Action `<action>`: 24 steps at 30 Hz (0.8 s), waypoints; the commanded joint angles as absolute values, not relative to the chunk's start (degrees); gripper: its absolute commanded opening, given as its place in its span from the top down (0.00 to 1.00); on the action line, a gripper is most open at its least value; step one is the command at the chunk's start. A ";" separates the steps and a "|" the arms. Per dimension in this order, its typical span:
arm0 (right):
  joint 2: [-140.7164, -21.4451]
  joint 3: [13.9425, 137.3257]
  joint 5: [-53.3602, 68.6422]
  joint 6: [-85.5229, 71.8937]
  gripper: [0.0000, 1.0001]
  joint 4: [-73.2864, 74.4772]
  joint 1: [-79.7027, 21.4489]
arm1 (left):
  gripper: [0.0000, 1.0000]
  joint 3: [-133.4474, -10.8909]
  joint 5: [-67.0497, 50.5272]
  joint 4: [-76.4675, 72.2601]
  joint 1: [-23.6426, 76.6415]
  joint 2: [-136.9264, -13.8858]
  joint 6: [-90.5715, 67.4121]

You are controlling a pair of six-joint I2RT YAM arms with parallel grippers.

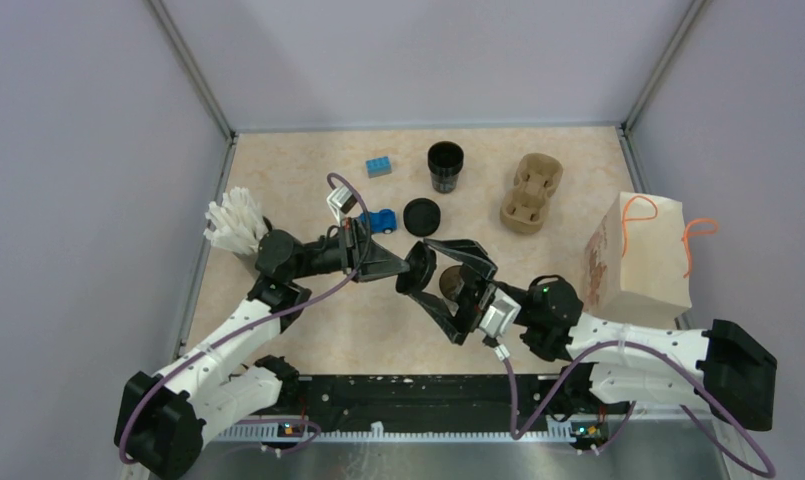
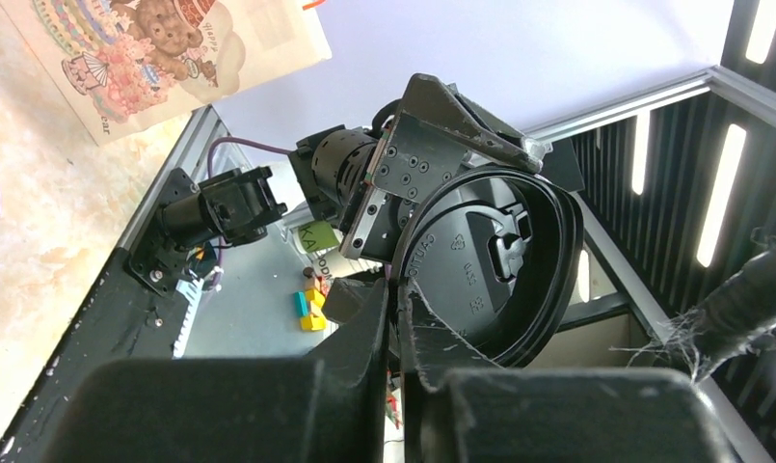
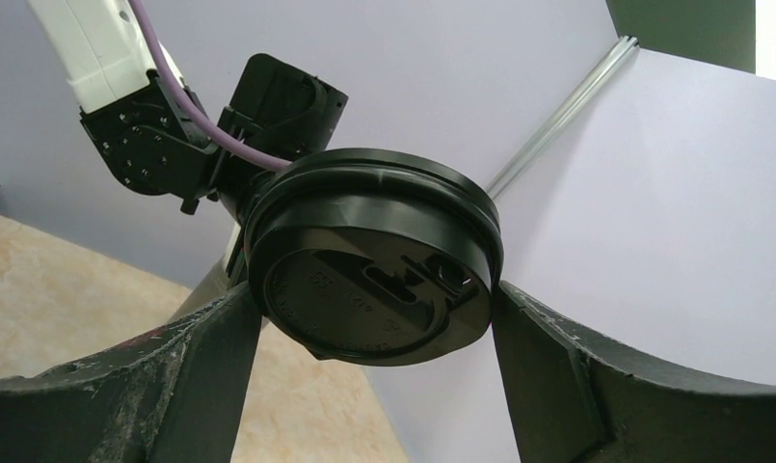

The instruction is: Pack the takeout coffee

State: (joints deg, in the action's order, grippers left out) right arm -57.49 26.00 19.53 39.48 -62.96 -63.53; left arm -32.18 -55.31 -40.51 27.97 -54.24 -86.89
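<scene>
Beige tabletop (image 1: 298,180) between grey walls (image 1: 418,60) — the black cup (image 1: 445,165) stands open near the back. In mid-air, the left pincer (image 2: 396,309) pinches the black lid (image 3: 374,270) by its rim; the right pincer (image 3: 376,297) spans it — fingers against both edges.

Lid (image 3: 379,256): black plastic, semi-gloss, embossed marks. Right gripper fingers (image 3: 596,395): matt black, rough, fibres fraying. Cup carrier (image 1: 531,192): brown moulded pulp, coarse, matt. Bag (image 1: 638,255): printed paper. Table (image 1: 358,320): mottled beige, matt.
</scene>
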 commanded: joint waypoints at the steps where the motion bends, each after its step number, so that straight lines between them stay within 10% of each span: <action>1: -56.21 24.71 17.97 36.05 0.17 -67.34 -64.45 | 0.81 -31.17 -53.39 -42.94 28.19 -52.88 -85.95; 6: -51.32 20.66 11.24 28.46 0.18 -65.75 -64.49 | 0.33 -31.96 -49.07 -34.10 28.12 -49.41 -78.54; 12: -41.51 18.71 -5.80 10.33 0.22 -49.38 -64.48 | 0.03 -37.30 -38.39 -11.94 28.12 -44.40 -58.29; 24: -46.61 45.20 -27.56 -29.30 0.25 25.84 -64.48 | 0.01 -48.41 -21.34 23.92 28.10 -40.13 -24.32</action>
